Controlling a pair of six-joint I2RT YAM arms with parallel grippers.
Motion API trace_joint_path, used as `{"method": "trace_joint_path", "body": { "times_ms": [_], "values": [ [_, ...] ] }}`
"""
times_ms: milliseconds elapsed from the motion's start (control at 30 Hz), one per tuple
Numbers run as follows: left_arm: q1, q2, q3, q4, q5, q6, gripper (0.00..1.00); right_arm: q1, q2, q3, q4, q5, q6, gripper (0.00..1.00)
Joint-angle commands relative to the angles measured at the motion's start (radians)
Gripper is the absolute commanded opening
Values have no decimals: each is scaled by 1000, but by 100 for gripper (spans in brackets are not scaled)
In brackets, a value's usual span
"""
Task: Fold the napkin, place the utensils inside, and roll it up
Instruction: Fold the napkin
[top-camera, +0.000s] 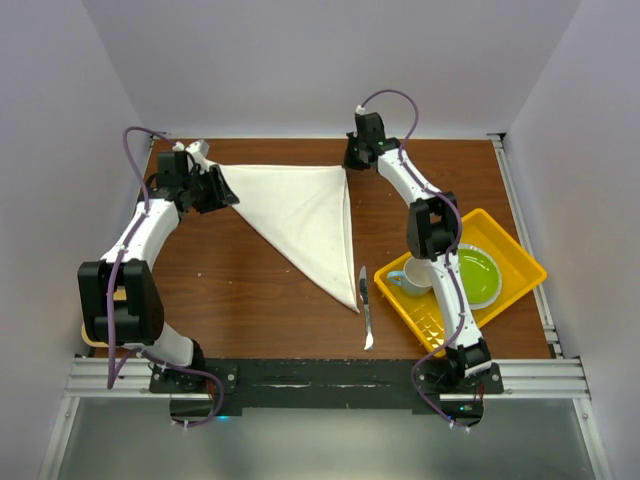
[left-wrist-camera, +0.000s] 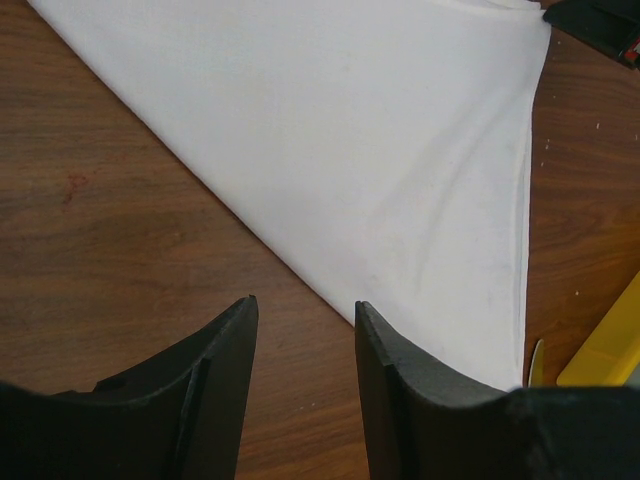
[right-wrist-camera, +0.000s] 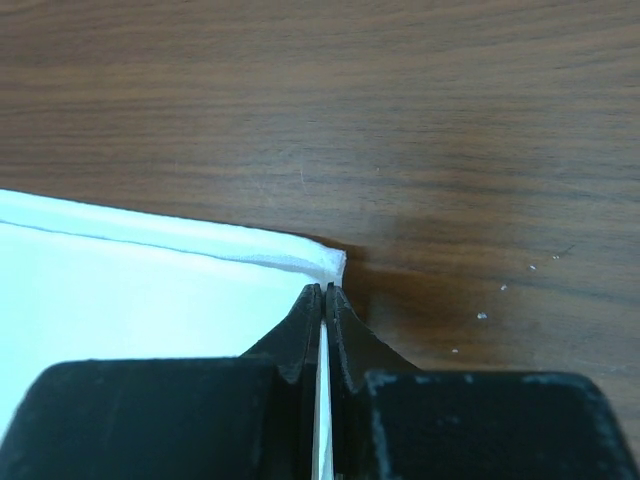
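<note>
At the far right corner of the napkin (top-camera: 300, 215), the right gripper (right-wrist-camera: 325, 292) is pinching the cloth, jaws clenched on it, while the left gripper (left-wrist-camera: 305, 305) is hovering near the far left corner, jaws released. The napkin is lying as a triangle, its near tip just beside the knife (top-camera: 366, 305). I am thinking the pinched corner should be lying flat, edges matched, before any letting go.

White napkin (top-camera: 300, 215) lies folded triangular, slim knife (top-camera: 365, 308) just beside, perhaps touching.

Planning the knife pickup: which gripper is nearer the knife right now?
Right. The right gripper pinches the napkin at its far right corner, straight beyond the knife; the left gripper is open at the far left corner, diagonally farther.
</note>
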Motion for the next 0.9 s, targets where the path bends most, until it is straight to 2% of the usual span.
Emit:
{"method": "trace_joint_path", "body": {
  "times_ms": [0,67,133,867],
  "values": [
    [8,-2,-3,30,24,18,49,-1,-62,51,22,17,5,12],
    [10,-2,-4,30,22,19,49,-1,-59,48,20,20,5,14],
    [10,-2,-6,30,22,19,49,-1,-59,48,22,17,2,0],
    [45,-6,-12,18,-7,-2,50,-14,-11,71,109,14,-11,0]
  ]
}}
